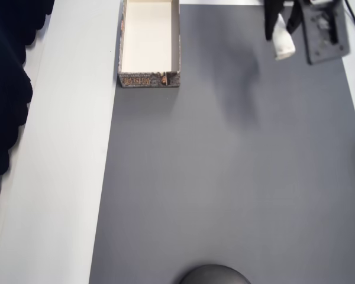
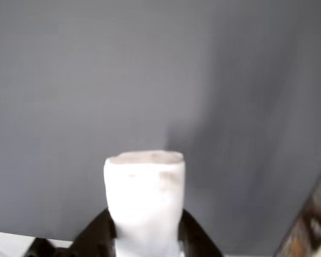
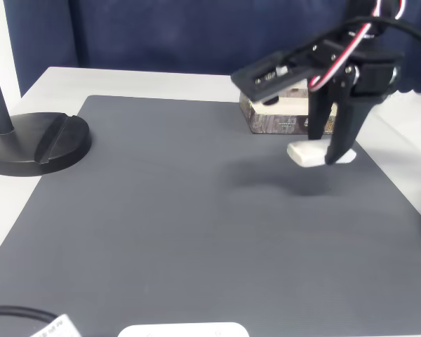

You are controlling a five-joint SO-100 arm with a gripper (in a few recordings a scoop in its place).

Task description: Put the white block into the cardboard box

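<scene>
The white block (image 3: 307,154) is up in the air, pinched between the black fingers of the gripper (image 3: 328,153) and clear of the grey mat (image 3: 196,210) — you can see its soft shadow on the mat below in the fixed view. In the wrist view the block (image 2: 144,201) sticks up from the bottom edge with a dark finger (image 2: 93,235) on each side, but its lower end is cut off by the frame and the whole shot is blurry. The overhead view catches the block (image 1: 283,46) near the top right, hanging at a slant below the gripper (image 1: 282,29); most of the arm is out of frame there.

The fixed view is the one that shows the arm's pose: the fingers point straight down and the wrist section reaches out level to the left, red and white wires looping over it.

The cardboard box (image 1: 149,78) sits at the top of the overhead view, on the mat's left edge, well apart from the block, far end cropped. In the fixed view the box (image 3: 277,121) is partly hidden behind the arm — its patterned side and part of its pale inside show.
</scene>
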